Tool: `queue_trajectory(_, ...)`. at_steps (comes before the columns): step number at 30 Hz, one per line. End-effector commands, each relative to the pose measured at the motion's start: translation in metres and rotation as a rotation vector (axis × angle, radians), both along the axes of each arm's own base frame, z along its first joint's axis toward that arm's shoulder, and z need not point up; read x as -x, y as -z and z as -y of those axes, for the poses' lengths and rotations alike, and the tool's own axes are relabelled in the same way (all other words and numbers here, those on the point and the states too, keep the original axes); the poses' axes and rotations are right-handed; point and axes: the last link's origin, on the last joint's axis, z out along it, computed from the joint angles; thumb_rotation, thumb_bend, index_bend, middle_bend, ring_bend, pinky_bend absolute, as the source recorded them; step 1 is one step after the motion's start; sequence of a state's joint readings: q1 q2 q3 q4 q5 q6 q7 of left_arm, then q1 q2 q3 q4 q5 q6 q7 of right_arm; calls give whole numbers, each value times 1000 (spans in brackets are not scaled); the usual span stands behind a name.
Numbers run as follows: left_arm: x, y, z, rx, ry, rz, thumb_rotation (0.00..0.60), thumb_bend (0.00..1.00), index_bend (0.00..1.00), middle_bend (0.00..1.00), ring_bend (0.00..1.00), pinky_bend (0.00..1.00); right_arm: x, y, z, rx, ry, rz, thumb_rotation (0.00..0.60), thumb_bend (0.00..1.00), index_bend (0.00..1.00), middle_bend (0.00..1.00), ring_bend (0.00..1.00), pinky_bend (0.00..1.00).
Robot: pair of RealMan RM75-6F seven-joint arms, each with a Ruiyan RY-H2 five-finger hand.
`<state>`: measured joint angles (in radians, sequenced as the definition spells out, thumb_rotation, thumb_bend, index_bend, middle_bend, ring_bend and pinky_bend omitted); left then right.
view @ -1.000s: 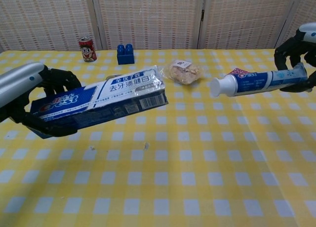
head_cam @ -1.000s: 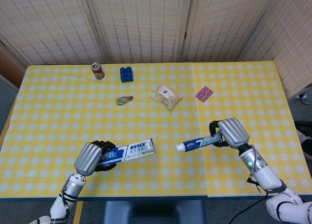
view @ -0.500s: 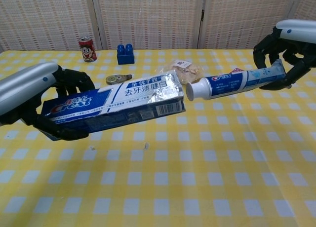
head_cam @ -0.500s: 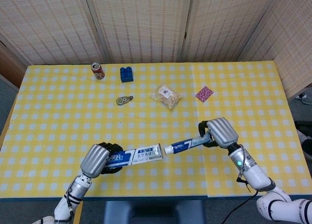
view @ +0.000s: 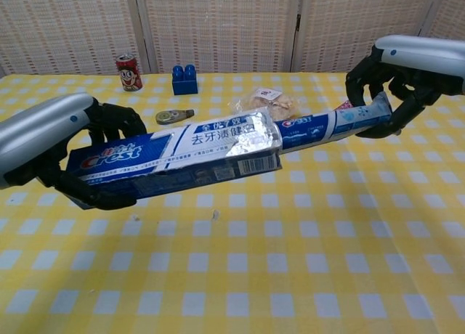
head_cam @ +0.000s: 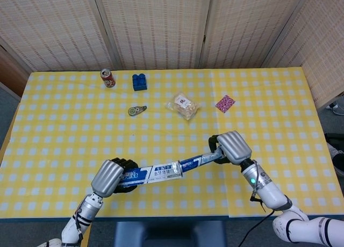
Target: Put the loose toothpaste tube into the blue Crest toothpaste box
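At the mouth of the blue Crest box, the toothpaste tube has its cap end tucked inside, and both are held up above the yellow-checked worktop, roughly in one line. Most of the tube's blue-and-white body is outside the opening, running rightward into the right hand, whose dark fingers are wrapped round the tail end. The left hand has its fingers curled round the box's far end, the one with the logo, leaving the open end free.

Trouble, as I judge it, would come from angle. If the tube tilts against the box's axis, its shoulder could catch on the silver-printed end or a flap and crumple the carton. Push hard and the box may slide back through the left hand's grip. The tube is soft too, so it could buckle between hand and opening, not feed in. And the right hand sits near the tail, so it will meet the box mouth before the tube is fully home.

Further back lie a snack packet, tape dispenser, blue brick and red can, well apart from the action.
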<state>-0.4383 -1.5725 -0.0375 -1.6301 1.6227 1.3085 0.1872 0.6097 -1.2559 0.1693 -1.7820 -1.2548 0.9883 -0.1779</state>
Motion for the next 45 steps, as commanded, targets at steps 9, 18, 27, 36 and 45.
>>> queue_trajectory(9,-3,2,0,-9,-8,10,600,201,690,754,604,677,-30,5,-5,-17,-20,28,600,467,751,636,637,864)
queue_trajectory(18,-12,4,0,-12,8,34,600,201,690,753,605,677,-48,15,-12,-77,10,62,600,467,752,634,627,849)
queue_trajectory(27,-14,7,1,3,7,42,600,201,690,754,605,677,-55,21,-17,-167,71,160,600,467,751,631,620,844)
queue_trajectory(36,-15,8,1,5,8,56,600,201,690,754,605,677,-62,23,-24,-239,109,268,600,467,639,527,495,704)
queue_trajectory(45,-16,5,1,-2,9,89,600,202,691,757,606,677,-62,20,-28,-392,203,489,600,467,105,230,208,419)
